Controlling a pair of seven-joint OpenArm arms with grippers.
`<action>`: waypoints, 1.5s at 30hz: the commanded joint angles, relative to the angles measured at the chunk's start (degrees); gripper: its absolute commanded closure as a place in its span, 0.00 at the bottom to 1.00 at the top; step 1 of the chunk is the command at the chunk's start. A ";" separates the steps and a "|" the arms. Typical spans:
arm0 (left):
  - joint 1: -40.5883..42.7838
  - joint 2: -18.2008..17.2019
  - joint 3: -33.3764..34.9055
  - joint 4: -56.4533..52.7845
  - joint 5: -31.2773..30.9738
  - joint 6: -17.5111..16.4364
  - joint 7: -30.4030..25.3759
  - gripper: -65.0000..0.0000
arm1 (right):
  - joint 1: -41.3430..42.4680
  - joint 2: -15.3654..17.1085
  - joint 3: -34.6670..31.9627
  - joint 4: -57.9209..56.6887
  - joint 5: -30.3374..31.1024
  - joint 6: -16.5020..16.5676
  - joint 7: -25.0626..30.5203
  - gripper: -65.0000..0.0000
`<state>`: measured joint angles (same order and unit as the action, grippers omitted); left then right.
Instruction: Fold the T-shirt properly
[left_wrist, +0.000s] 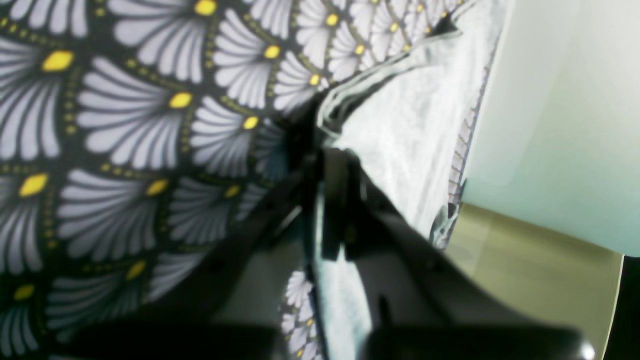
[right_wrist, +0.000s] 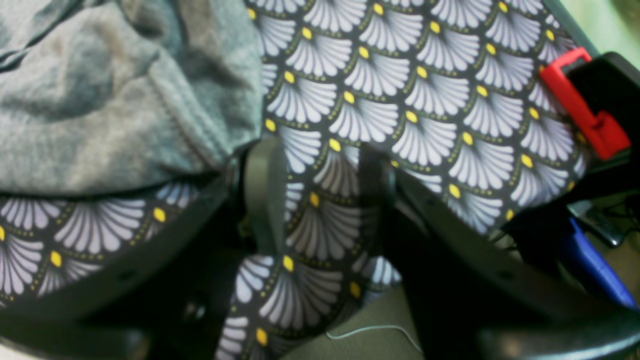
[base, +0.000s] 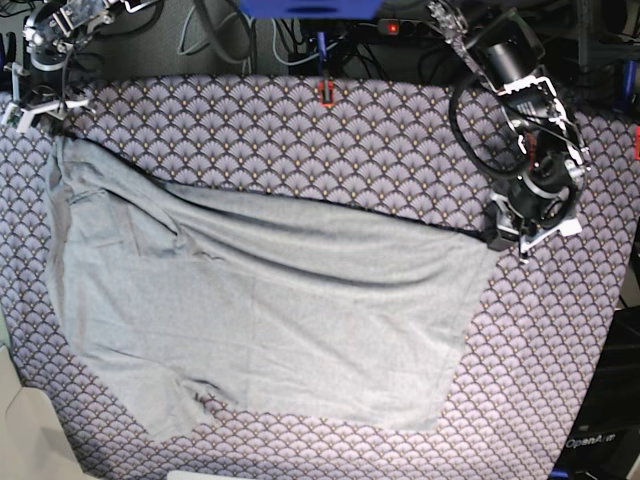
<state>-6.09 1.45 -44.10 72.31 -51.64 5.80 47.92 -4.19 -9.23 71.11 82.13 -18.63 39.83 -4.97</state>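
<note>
The light grey T-shirt (base: 270, 310) lies spread on the purple fan-patterned cloth (base: 330, 140). In the base view my left gripper (base: 497, 237) is at the shirt's far right corner. In the left wrist view that gripper (left_wrist: 315, 140) has its jaws pressed together on the shirt's folded edge (left_wrist: 410, 130). My right gripper (base: 35, 108) is at the far left corner of the table, just above the shirt's upper left tip. In the right wrist view its fingers (right_wrist: 265, 190) stand apart over the patterned cloth. The shirt's hem (right_wrist: 110, 100) lies just beside the left finger, outside the gap.
A red clamp (right_wrist: 585, 100) grips the table edge close to my right gripper, with a blue part (right_wrist: 595, 265) below it. Another red clamp (base: 325, 93) sits at the far edge. A pale panel (left_wrist: 550, 100) stands past the table edge across the shirt from my left gripper.
</note>
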 joint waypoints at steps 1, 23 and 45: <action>-1.08 -0.53 0.10 0.79 -1.07 -0.84 -0.14 1.00 | -0.25 0.40 0.05 0.91 -0.31 0.17 -0.52 0.67; -1.08 -0.53 0.18 0.79 -1.07 -1.01 -0.14 1.00 | 2.03 0.40 -3.90 0.55 -7.26 0.17 -0.08 0.46; -1.08 -0.62 0.18 0.79 -1.07 -1.01 -0.14 1.00 | 4.05 0.75 0.05 1.87 -7.78 0.17 0.88 0.47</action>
<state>-6.11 1.43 -44.03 72.31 -51.66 5.58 47.92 -0.03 -9.02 70.94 82.78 -26.63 39.83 -4.69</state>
